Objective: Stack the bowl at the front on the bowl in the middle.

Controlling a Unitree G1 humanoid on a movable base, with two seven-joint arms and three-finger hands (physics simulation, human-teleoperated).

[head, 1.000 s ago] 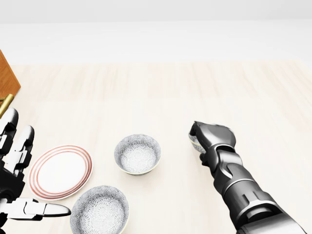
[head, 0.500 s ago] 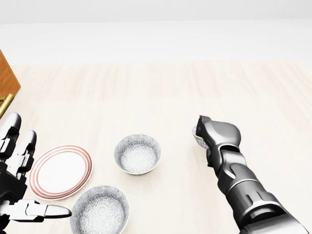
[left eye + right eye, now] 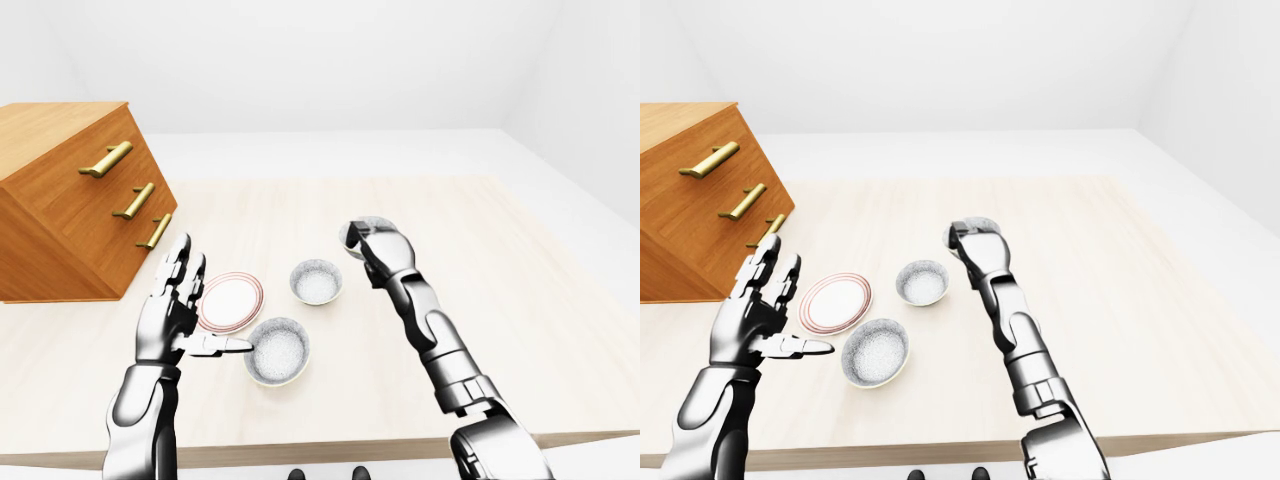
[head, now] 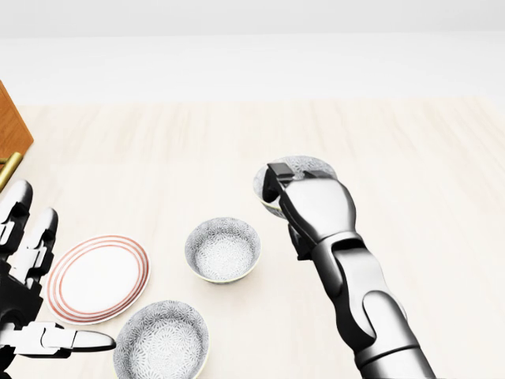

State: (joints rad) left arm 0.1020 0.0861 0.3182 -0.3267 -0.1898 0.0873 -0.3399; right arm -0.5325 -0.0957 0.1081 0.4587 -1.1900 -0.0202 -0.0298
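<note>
So, going from the left of the left-eye view: a wooden dresser (image 3: 62,200) with brass handles sits on the left end of the table (image 4: 410,158). Just to its right the left hand (image 3: 172,318) hovers with the palm down-ish. Its fingers (image 3: 181,266) are spread wide open and holding nothing. The thumb sticks out to the right, and its tip overlaps the left rim of the near bowl (image 4: 162,342) in that view, though I can't tell if it actually touches.

Next over is the red-ringed plate (image 4: 98,278), flat on the table and empty. The near bowl sits just down and right of it, at the bottom edge of the head view, upright and empty.

The middle bowl (image 4: 223,249) is up and right of that one, upright with nothing in it, and sits apart from both the plate and the near bowl.

Then there's the right hand (image 4: 312,207), which comes up from the bottom right. It's closed on the third bowl (image 4: 308,165), with a dark finger (image 4: 278,180) hooked over the rim and the rest of the hand covering most of it. That bowl looks tipped toward the camera. It sits up and to the right of the middle bowl in the head view, not over it and not touching it. I can't say for sure whether it's clear of the table.
</note>
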